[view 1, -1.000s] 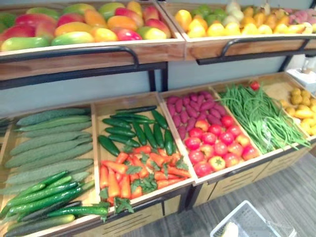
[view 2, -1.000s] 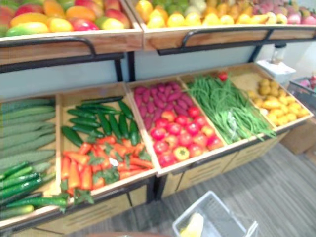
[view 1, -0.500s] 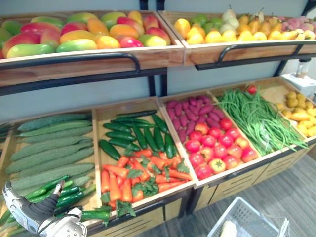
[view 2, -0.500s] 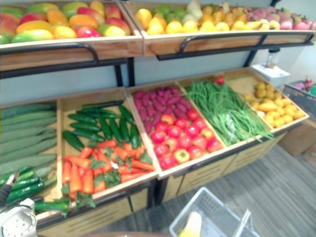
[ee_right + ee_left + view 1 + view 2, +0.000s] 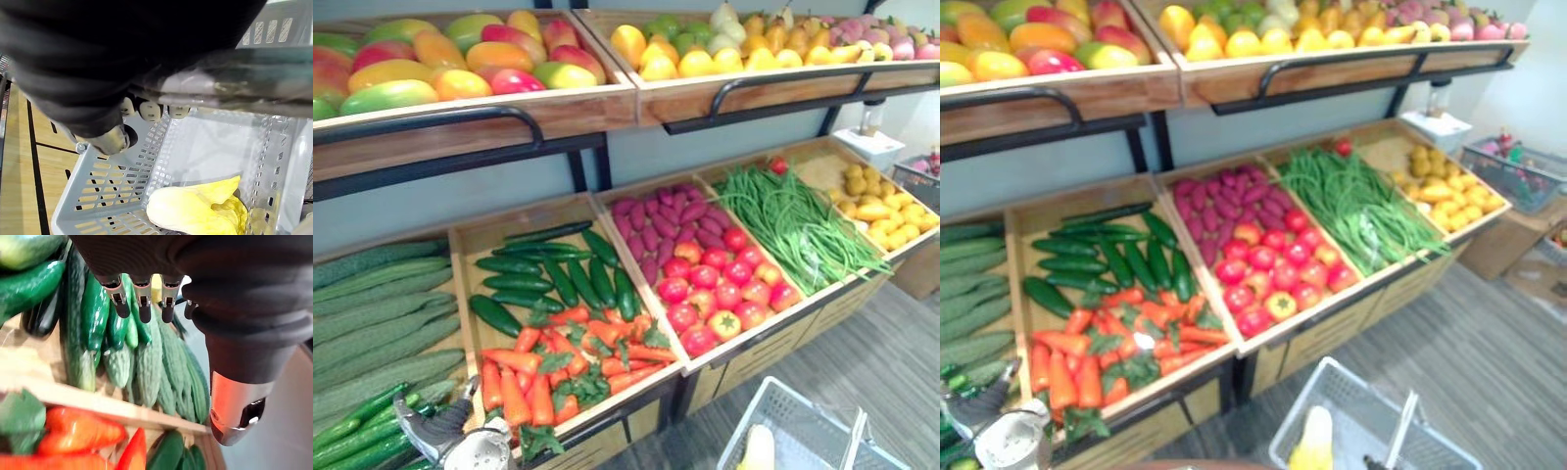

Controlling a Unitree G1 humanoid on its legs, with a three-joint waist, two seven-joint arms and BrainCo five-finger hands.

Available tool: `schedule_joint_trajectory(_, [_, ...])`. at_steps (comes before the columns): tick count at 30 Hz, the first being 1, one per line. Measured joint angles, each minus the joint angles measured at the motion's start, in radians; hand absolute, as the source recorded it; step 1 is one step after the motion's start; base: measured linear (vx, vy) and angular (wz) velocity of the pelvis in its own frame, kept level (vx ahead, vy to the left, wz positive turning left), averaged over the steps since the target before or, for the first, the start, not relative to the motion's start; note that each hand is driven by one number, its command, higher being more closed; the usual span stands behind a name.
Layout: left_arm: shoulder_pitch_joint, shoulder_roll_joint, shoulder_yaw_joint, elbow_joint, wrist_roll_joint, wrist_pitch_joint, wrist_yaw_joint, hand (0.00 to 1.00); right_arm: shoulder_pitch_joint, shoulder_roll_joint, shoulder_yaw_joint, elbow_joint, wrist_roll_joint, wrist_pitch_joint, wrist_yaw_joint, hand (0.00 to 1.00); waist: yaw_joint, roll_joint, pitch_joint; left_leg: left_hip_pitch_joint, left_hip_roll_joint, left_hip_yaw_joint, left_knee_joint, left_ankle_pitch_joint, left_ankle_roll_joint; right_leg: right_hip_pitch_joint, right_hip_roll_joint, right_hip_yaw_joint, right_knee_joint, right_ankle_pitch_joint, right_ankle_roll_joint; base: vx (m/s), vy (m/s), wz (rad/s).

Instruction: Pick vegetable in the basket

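Observation:
My left hand (image 5: 438, 434) hovers open at the lower left, over the front of the cucumber bin by its wooden divider. In the left wrist view its straight fingers (image 5: 142, 301) hang just above the small green cucumbers (image 5: 93, 313) without touching them. The grey plastic basket (image 5: 803, 431) sits low at the right, in front of the stand. My right hand (image 5: 98, 58) is shut on its translucent handle (image 5: 234, 78). A pale yellow vegetable (image 5: 195, 210) lies inside the basket.
Carrots (image 5: 548, 362) and dark cucumbers (image 5: 548, 274) fill the bin beside my left hand. Tomatoes (image 5: 724, 289), purple sweet potatoes (image 5: 666, 220) and green beans (image 5: 803, 220) lie further right. A black rail (image 5: 431, 122) and a fruit shelf (image 5: 558, 108) overhang the bins.
The camera has swung right, so the stand sits further left. My left hand came up into view at the lower left and moved right along the cucumber bin toward the carrots.

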Motion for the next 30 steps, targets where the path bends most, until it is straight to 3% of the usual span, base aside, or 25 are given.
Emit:
schedule_joint_trajectory(12, [-0.070, 0.000, -0.059, 0.148, -0.008, 0.001, -0.006, 0.00, -0.009, -0.007, 0.010, -0.012, 0.000, 0.001, -0.021, 1.00, -0.019, 0.014, 0.021, -0.005, 0.025, 0.052, 0.063, -0.031, -0.008, -0.008, 0.011, 0.026, 0.011, -0.003, -0.006, -0.01, -0.061, -0.09])
schedule_joint_trajectory(30, [-0.064, 0.006, -0.106, 0.245, -0.008, -0.002, -0.031, 0.00, -0.016, -0.006, 0.016, -0.004, 0.001, 0.002, -0.030, 1.00, -0.020, 0.007, 0.022, -0.002, 0.022, 0.067, 0.061, -0.027, -0.006, -0.019, 0.011, 0.039, 0.009, -0.003, -0.006, -0.06, -0.051, -0.03])
